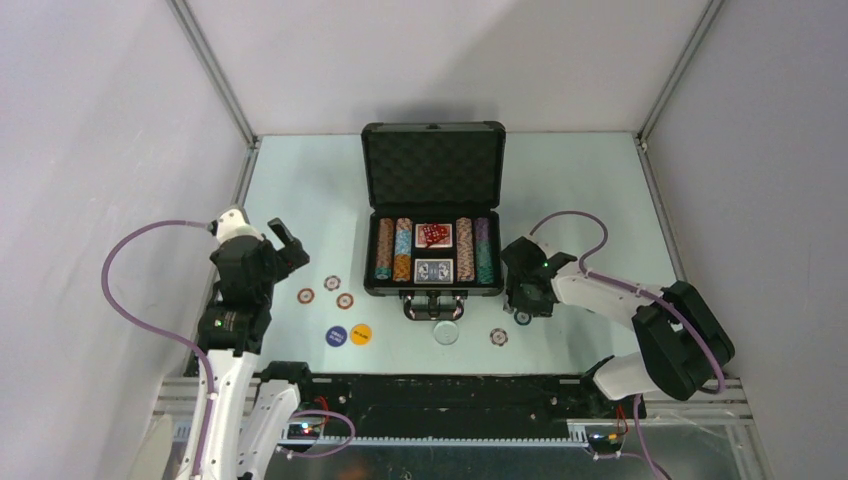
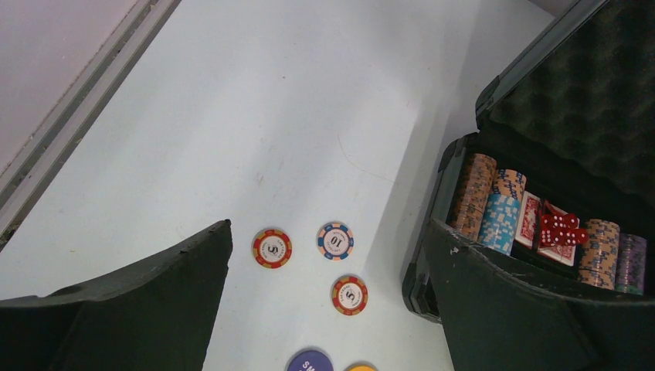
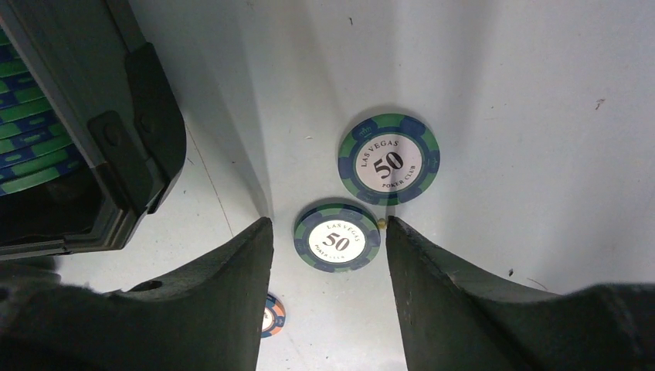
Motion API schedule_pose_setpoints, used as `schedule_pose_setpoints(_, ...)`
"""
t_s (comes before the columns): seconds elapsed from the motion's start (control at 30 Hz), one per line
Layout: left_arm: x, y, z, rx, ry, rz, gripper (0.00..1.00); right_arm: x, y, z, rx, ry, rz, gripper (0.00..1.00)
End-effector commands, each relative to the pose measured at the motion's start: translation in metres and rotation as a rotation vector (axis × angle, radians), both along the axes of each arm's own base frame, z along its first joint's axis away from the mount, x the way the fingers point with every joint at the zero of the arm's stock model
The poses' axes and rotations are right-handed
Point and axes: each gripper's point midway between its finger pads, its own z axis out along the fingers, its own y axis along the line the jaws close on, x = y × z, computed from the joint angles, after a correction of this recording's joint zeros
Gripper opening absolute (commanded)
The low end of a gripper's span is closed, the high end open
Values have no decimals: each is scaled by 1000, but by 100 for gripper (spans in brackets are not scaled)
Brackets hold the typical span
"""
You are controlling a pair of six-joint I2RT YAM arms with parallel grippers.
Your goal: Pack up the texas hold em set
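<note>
The black case (image 1: 433, 150) of the texas hold em set lies open at the middle of the table, with chip rows (image 1: 393, 249), red dice (image 1: 433, 234) and a card deck (image 1: 434, 271) inside. My right gripper (image 1: 525, 305) hangs low by the case's right front corner. Its open jaws (image 3: 328, 224) flank a green-and-blue 50 chip (image 3: 337, 237) lying flat, with a gap on the left side. A second 50 chip (image 3: 388, 158) lies just beyond. My left gripper (image 1: 290, 245) is wide open above three loose chips (image 2: 272, 248) (image 2: 335, 240) (image 2: 350, 295), holding nothing.
A purple button (image 1: 336, 335), a yellow button (image 1: 360, 334) and a white button (image 1: 446, 333) lie in front of the case. An orange-and-blue chip (image 1: 499, 337) sits near the case handle (image 1: 433, 305). Grey walls enclose the table.
</note>
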Motion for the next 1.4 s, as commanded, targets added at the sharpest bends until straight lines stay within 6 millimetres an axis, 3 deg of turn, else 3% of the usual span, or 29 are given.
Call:
schedule_pose_setpoints(0.0, 3, 2, 3, 15, -12, -1, 98, -17, -5, -19, -2, 69, -26, 59)
schedule_pose_setpoints(0.3, 4, 1, 5, 13, -17, -7, 98, -30, -16, -26, -94, 101, -16, 60)
schedule_pose_setpoints(1.17, 3, 1, 4, 14, -19, -9, 98, -34, -10, -29, -159, 133, 31, 60)
schedule_pose_setpoints(1.37, 3, 1, 4, 13, -19, -11, 98, -36, -8, -24, -126, 124, 11, 64)
